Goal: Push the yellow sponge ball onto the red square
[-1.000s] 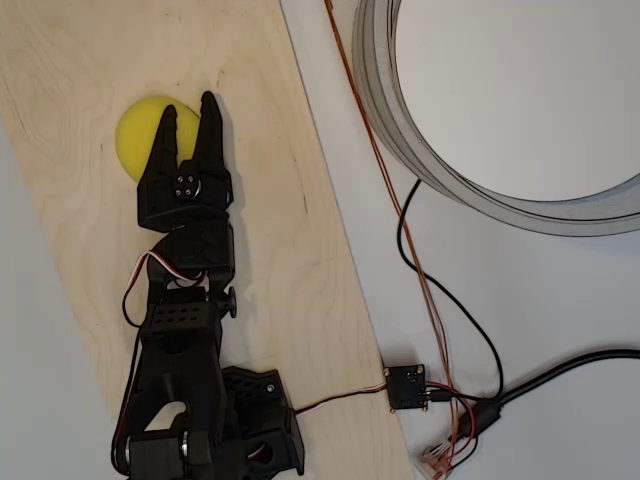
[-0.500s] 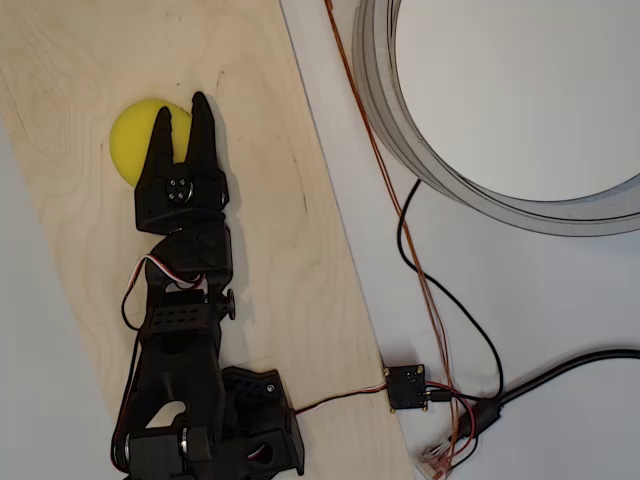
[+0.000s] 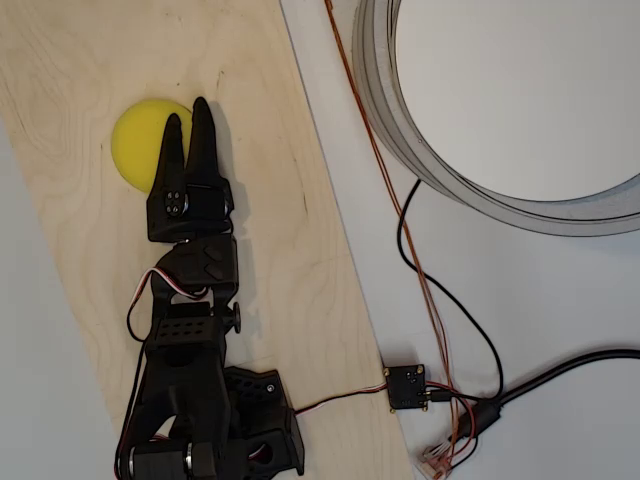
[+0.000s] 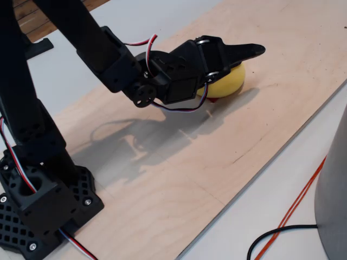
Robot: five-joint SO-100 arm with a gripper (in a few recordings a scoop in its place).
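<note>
The yellow sponge ball [image 3: 143, 140] [image 4: 227, 81] lies on the pale wooden board [image 3: 270, 230], toward its far left in the overhead view. A sliver of the red square [image 4: 213, 99] peeks out under the ball's near edge in the fixed view; the ball covers the rest. My black gripper [image 3: 187, 113] [image 4: 245, 56] hovers against the ball's right side. Its left finger lies over the ball and the right finger is just beside it. The jaws are slightly open in a narrow V, holding nothing.
To the right of the board is a white table [image 3: 560, 290] with a large grey ring [image 3: 400, 130], black and red wires [image 3: 430, 290] and a small black box [image 3: 405, 386]. The arm's base [image 3: 215, 430] stands at the board's near end.
The wrist has rolled and the jaw opening has barely changed. The gripper rose a little and shifted slightly. The ball has barely moved.
</note>
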